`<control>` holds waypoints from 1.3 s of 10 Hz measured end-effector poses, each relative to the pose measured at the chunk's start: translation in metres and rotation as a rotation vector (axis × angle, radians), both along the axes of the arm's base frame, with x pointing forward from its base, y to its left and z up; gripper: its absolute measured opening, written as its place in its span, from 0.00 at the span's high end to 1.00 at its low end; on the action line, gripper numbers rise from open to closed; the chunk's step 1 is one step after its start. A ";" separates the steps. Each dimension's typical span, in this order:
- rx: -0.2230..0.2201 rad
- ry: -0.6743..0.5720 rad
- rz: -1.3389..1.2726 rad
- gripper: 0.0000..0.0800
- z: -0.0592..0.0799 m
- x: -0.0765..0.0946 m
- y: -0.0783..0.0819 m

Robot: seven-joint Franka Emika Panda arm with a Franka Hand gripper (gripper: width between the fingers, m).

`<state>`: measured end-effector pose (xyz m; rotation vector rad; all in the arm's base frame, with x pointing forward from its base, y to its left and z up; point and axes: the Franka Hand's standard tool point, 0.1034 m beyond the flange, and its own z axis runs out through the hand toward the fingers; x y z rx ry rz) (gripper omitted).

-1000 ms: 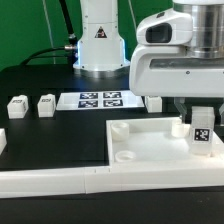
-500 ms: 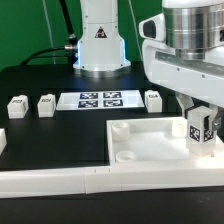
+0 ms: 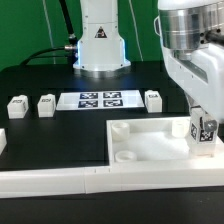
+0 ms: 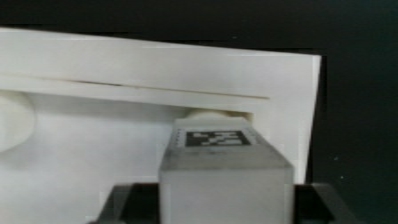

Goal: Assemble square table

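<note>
Square table top (image 3: 150, 142) lies flat on the black table (image 3: 50, 135), from the middle toward the exterior view's right. The long white L-shaped rail (image 3: 60, 180) runs close along its front side.

At the exterior view's left edge there is a white part (image 3: 2, 140), cut by the frame, and what it is I cannot tell. Next stand the first leg post (image 3: 17, 105) and the second leg post (image 3: 46, 104), side by side but apart. The marker board (image 3: 100, 99) lies flat before the robot base (image 3: 100, 45). The third leg post (image 3: 153, 99) stands just behind the top's far side. On the top's left part two round sockets show, the far socket (image 3: 120, 128) and the near socket (image 3: 127, 157).

At the right the gripper (image 3: 203, 122) hangs over the top's near right corner. The fourth leg post (image 3: 204, 133) stands upright there between its fingers. In the wrist view this post (image 4: 222, 170) shows its tag, with the top (image 4: 107, 65) behind. The fingers press the post.
</note>
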<state>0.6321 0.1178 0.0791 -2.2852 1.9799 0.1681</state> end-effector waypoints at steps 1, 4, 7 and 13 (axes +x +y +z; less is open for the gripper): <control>-0.018 -0.002 0.194 0.50 0.001 -0.003 0.002; -0.015 -0.069 0.549 0.20 0.004 0.000 0.009; -0.017 -0.111 0.857 0.19 0.004 0.000 0.009; -0.050 -0.189 1.349 0.34 0.002 0.002 0.007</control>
